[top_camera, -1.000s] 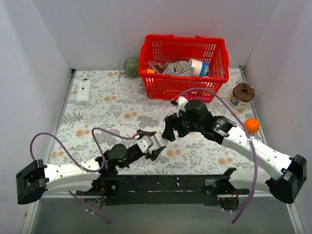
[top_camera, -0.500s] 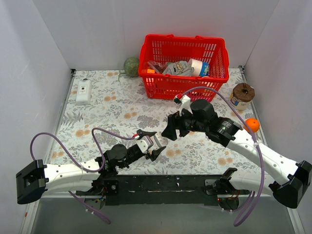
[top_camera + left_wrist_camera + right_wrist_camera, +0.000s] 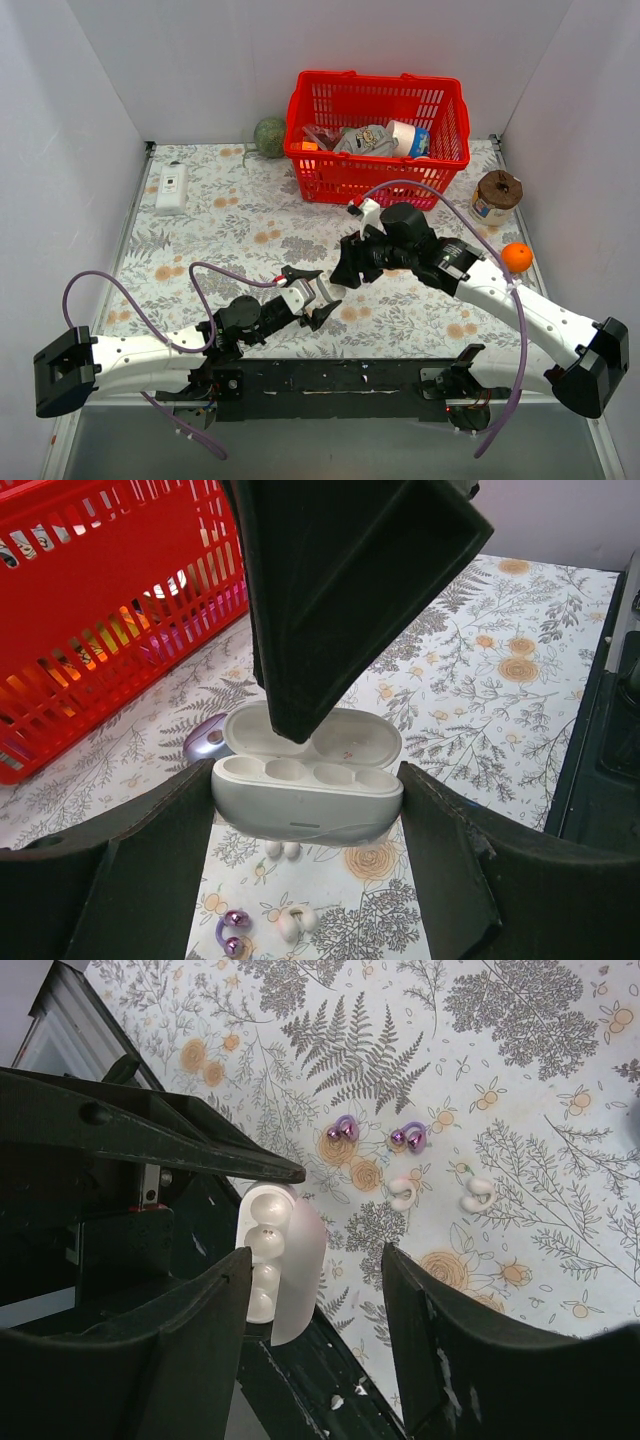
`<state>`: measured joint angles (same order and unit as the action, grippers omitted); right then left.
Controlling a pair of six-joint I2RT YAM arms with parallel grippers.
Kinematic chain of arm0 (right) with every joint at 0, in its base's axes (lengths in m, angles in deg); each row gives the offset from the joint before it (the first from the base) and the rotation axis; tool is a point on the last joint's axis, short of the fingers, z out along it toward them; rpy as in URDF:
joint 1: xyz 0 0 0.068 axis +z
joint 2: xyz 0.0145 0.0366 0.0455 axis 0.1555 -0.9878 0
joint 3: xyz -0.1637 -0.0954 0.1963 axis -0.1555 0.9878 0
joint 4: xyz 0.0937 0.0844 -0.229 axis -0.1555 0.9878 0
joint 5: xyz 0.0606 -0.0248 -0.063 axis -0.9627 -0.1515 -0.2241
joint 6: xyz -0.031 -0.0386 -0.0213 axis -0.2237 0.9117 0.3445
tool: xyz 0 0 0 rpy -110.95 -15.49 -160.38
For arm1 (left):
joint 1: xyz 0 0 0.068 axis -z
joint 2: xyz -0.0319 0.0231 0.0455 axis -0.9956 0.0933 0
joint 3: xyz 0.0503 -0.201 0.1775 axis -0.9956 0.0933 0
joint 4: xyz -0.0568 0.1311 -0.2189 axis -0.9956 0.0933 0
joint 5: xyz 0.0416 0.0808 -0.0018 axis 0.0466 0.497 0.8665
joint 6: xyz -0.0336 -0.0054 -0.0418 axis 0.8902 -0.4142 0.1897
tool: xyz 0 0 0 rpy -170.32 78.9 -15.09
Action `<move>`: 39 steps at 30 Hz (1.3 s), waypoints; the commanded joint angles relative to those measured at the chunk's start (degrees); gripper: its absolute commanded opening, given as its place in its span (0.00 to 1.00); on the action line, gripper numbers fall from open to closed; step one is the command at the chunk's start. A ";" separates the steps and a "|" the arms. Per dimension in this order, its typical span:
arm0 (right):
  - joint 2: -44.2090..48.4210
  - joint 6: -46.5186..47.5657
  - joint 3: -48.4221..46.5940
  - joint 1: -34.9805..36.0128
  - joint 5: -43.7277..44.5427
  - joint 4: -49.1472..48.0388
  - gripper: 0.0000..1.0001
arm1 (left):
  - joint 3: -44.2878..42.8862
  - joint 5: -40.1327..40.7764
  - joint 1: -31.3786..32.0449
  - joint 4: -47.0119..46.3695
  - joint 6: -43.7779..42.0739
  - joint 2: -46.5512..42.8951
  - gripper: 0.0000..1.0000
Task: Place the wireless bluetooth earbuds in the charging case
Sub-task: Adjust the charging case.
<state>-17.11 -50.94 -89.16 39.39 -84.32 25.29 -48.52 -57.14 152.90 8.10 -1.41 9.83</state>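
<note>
I see the two purple earbuds lying side by side on the floral surface, some way back from its near edge, with two white earbuds just beside them. The lavender charging case rests on the surface a little farther back, toward the red basket, and looks closed. My left end effector is clenched on an open white case, held above the buds with its lid tipped back and a row of hollows showing. My right end effector hangs over that white case, jaws apart and grasping nothing; I cannot tell whether one finger touches the lid. A black rail runs along the near edge, with a strip of floral surface between it and the buds. White walls close the other three sides. A broad stretch of floral surface lies to the left, reaching a white device at the far left edge. An orange ball sits at the right edge. Labels on the basket's contents are too small to read.
</note>
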 commanded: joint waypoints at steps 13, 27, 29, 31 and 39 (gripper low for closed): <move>-0.69 2.14 1.53 -0.26 -2.38 -2.26 0.09 | -3.17 -0.15 0.48 -1.24 0.55 1.54 0.04; 3.80 14.53 -6.55 0.27 -0.09 7.31 0.01 | -4.23 9.16 0.39 2.26 8.81 1.71 0.98; 4.23 15.49 -7.08 0.27 1.04 8.54 0.01 | -6.07 10.92 0.31 4.56 9.78 2.15 0.98; 5.02 16.64 -7.61 0.27 1.75 9.25 0.01 | -7.30 11.53 0.22 8.16 11.36 2.07 0.98; 13.80 29.90 -2.87 1.93 14.76 3.55 0.01 | -11.00 -9.26 -2.76 20.82 18.57 -8.20 0.98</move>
<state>-9.16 -30.90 -93.67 40.01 -76.26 33.44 -56.69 -52.50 152.04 21.89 12.95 7.91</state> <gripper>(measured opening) 0.075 0.981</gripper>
